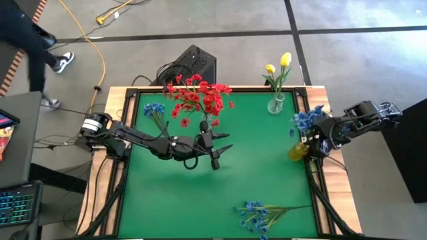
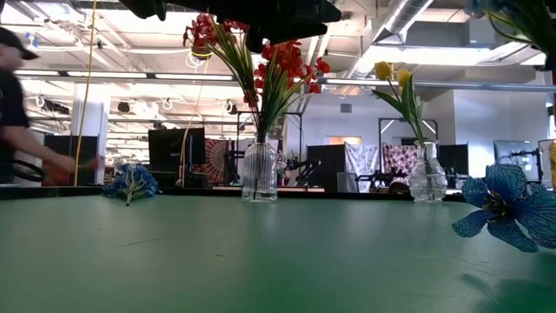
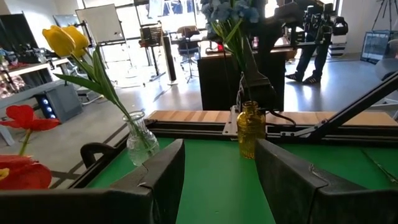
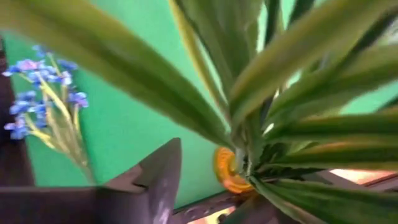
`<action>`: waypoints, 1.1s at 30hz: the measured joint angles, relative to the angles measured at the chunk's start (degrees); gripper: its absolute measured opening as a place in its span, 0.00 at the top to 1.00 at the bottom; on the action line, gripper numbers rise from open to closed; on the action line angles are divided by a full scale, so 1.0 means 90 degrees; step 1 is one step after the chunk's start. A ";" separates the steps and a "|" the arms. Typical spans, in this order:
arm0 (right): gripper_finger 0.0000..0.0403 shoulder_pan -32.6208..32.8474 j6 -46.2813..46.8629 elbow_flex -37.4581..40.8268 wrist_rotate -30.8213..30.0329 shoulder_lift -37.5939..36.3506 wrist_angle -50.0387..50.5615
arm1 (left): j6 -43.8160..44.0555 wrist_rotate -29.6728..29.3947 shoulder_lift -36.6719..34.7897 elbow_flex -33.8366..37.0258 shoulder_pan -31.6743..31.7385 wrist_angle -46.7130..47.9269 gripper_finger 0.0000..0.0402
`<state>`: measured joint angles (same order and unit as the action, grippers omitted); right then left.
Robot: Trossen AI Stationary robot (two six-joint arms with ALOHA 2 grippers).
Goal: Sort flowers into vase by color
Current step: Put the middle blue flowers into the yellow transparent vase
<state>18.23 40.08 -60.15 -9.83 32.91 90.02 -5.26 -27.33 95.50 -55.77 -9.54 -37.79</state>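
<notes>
Green leaves of a blue spray [image 4: 292,81] crowd the right wrist view, their stems dropping into the mouth of the amber bottle [image 4: 231,169] at the table's right edge. The right gripper [image 1: 319,137] sits just above that bottle [image 1: 297,151]; its fingers are opening. The step looks like seating and releasing this spray. Doing it well would mean opening fully, then lifting straight up so the leaves do not drag the stem out or tip the bottle. The left gripper [image 1: 215,148] hangs open near the red flowers [image 1: 199,97]. Two more blue sprays lie loose, one at the near edge [image 1: 259,215], one at the far left [image 1: 154,111]; yellow buds [image 1: 279,63] stand in a clear vase [image 1: 276,103].
</notes>
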 joint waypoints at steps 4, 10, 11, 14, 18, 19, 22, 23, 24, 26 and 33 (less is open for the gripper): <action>0.33 -0.0001 0.0249 -0.0001 0.0307 0.0000 -0.0002 | -0.0002 0.0002 0.0000 0.0000 0.0000 0.0140 0.54; 0.29 0.0001 0.1094 -0.0001 0.0477 0.0000 0.0000 | 0.0002 0.0042 0.0000 0.0000 -0.0002 0.0178 0.54; 0.29 0.0000 0.1208 -0.0001 0.0507 0.0000 0.0000 | 0.0002 0.0084 0.0000 0.0000 -0.0002 0.0178 0.54; 0.29 0.0001 0.1334 0.0001 0.0625 0.0000 0.0000 | -0.0018 0.0162 0.0000 0.0000 -0.0002 0.0176 0.54; 0.29 0.0001 0.1332 0.0001 0.0816 0.0000 -0.0002 | -0.0039 0.0165 0.0000 0.0000 -0.0002 0.0171 0.54; 0.29 0.0001 0.1331 0.0001 0.0917 0.0000 -0.0002 | -0.0046 0.0163 0.0000 0.0000 -0.0002 0.0171 0.54; 0.29 0.0001 0.1230 0.0001 0.1322 0.0000 -0.0004 | -0.0053 0.0165 0.0000 0.0000 -0.0002 0.0167 0.54; 0.29 0.0001 0.1179 0.0001 0.1484 0.0000 -0.0005 | -0.0053 0.0164 0.0000 0.0000 -0.0002 0.0165 0.54; 0.29 0.0001 0.1081 0.0001 0.1612 0.0000 -0.0003 | -0.0053 0.0165 0.0000 0.0000 -0.0002 0.0164 0.54; 0.29 0.0001 0.0849 0.0001 0.1759 0.0000 -0.0002 | -0.0053 0.0165 0.0000 0.0000 -0.0002 0.0164 0.54; 0.29 0.0001 0.0506 0.0001 0.1780 0.0002 -0.0002 | -0.0053 0.0165 0.0000 0.0000 -0.0007 0.0164 0.54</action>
<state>18.24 44.64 -60.14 6.20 32.93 90.00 -5.74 -25.85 95.50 -55.77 -9.61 -36.32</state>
